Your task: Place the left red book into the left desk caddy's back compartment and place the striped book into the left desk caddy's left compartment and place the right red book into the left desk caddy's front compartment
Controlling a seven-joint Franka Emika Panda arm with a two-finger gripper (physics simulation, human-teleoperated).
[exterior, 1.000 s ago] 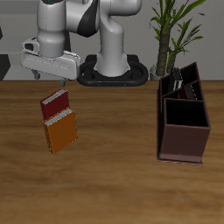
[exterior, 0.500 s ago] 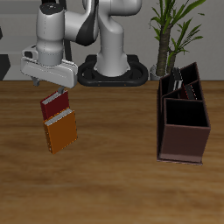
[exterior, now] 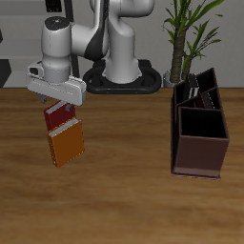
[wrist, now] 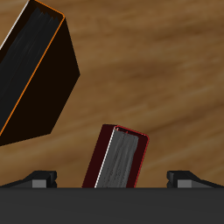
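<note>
Books are the job here, and most of the work looks done. The desk caddy (exterior: pixel 199 133), a dark brown box with walls inside it, stands near the plant (exterior: pixel 187 33). Something dark red and something pale stick up out of its back slots, so two books seem to be in there already, but they are too small to tell which book sits in which slot. The big section nearest the table's front edge looks empty. The red book (exterior: pixel 60 118) stands upright on the table (exterior: pixel 124 200), well apart from the caddy, and it touches the orange book (exterior: pixel 67 144) that lies just in front of it. The orange book is not part of the job. The gripper (exterior: pixel 56 100) hangs right above the red book. In the wrist view the red book (wrist: pixel 117 158) sits between the two fingers (wrist: pixel 40 179), and its white page edges show. The fingers are spread wide, one on each side, and they hold nothing. What seems left is to go down, pinch the red book, carry it across to the caddy, and drop it into the front part. The orange book is so close that a finger could bump it.
</note>
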